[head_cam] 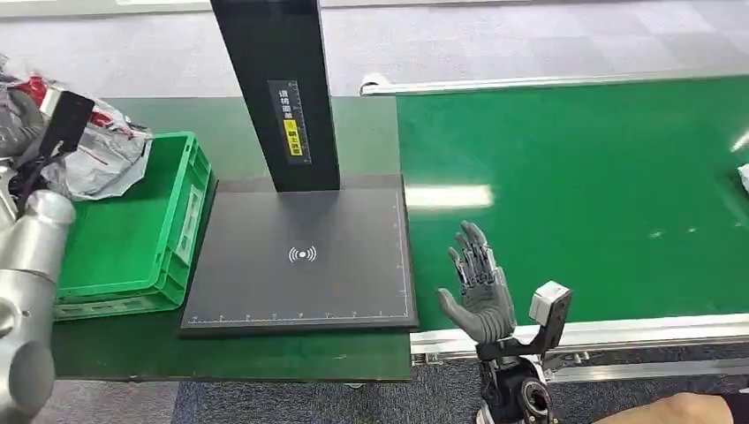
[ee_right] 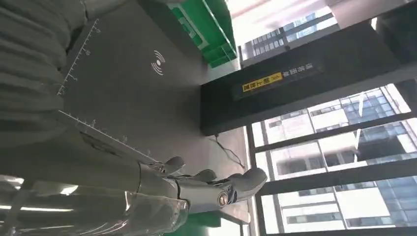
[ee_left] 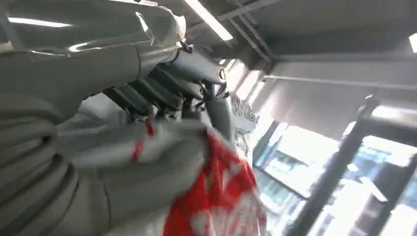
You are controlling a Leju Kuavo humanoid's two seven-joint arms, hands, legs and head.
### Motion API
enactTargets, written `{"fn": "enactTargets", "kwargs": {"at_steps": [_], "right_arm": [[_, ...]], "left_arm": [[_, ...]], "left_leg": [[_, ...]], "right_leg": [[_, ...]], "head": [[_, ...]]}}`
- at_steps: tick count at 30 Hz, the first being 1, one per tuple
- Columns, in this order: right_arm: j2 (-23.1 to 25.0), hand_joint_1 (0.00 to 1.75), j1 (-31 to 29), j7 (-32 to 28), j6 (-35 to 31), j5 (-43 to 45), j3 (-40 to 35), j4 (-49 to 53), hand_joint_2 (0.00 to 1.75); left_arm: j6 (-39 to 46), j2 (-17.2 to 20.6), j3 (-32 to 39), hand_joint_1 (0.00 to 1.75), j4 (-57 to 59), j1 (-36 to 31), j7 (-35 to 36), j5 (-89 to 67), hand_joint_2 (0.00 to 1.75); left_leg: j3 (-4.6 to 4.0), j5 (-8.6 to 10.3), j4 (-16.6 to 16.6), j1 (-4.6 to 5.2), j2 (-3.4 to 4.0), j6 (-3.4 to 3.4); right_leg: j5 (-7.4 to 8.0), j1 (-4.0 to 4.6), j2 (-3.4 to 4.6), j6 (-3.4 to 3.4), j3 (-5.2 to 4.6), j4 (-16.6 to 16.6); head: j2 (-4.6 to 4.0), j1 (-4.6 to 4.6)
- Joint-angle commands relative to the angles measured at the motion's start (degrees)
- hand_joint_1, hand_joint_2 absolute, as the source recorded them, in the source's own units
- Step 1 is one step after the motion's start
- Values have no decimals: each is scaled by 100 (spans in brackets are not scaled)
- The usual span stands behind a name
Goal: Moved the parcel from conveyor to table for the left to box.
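Over the green box (head_cam: 132,238), my left hand (head_cam: 35,132) gripped the parcel (head_cam: 102,155), while my right hand (head_cam: 481,287) hovered with fingers (head_cam: 468,252) spread, holding nothing.

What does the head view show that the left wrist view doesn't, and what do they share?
Head view alone: the green conveyor belt, the dark scanner plate with its black post, the green crate, and the right hand, open and upright at the belt's near edge, holding nothing. Left wrist view alone: a close look at the left hand, its fingers curled onto the wrapping, plus ceiling lights and windows behind. Both share the parcel, a crumpled grey bag with red print, held up over the crate's left end.
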State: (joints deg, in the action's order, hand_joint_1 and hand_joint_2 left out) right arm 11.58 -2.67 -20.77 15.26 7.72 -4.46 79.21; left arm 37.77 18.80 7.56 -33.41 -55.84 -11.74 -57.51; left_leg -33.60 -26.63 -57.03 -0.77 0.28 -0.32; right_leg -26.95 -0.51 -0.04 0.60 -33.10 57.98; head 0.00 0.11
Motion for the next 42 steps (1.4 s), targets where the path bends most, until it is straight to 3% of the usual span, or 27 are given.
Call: {"fn": "enactTargets", "kwargs": {"at_steps": [1,12,31,33,35,36,38,42], "right_arm": [[-48,0,27,-6,-20,-2,-75,-442,175],[-76,0,73,-30,-91,2,69,-376,175],[-76,0,73,-30,-91,2,69,-376,175],[-65,0,56,-18,-107,-17,91,-411,175],[-80,0,12,-18,-115,-37,113,-487,175],[-89,0,-4,-40,-120,-52,140,-534,175],[-101,0,-11,-75,-113,-75,164,-596,175],[-147,0,111,-96,-160,-103,95,-620,175]], "left_arm": [[127,63,333,0,982,-270,-130,6,175],[-153,-187,461,0,846,-173,-459,143,175],[-153,-187,461,0,846,-173,-459,143,175],[-434,-311,662,0,591,-74,-822,526,175],[-1187,-617,863,0,7,168,-1405,1313,175],[-1978,-878,921,0,-596,472,-1616,2016,175],[-2778,-1184,665,0,-1745,1192,-1624,2847,175],[-3498,-1648,-331,0,-4303,3466,-1576,4464,175]], "left_leg": [[13,1,8,-3,-6,3],[3,2,5,-1,-13,2],[7,2,8,-1,-12,3],[6,1,7,-2,-10,3],[10,3,11,-1,-15,4],[7,5,11,-1,-21,4],[12,10,20,1,-37,7],[45,9,48,13,-15,11]], "right_leg": [[0,4,-5,-2,17,-12],[0,2,-10,-1,8,-9],[1,2,-10,-2,11,-12],[1,3,-7,-1,10,-11],[1,2,-12,-1,16,-15],[1,2,-18,0,16,-16],[2,0,-34,1,26,-27],[7,-12,-13,5,50,-53]], "head": [[-2,2],[-2,0],[0,0],[-2,0],[-2,0],[-2,0],[-2,-2],[0,0]]}}
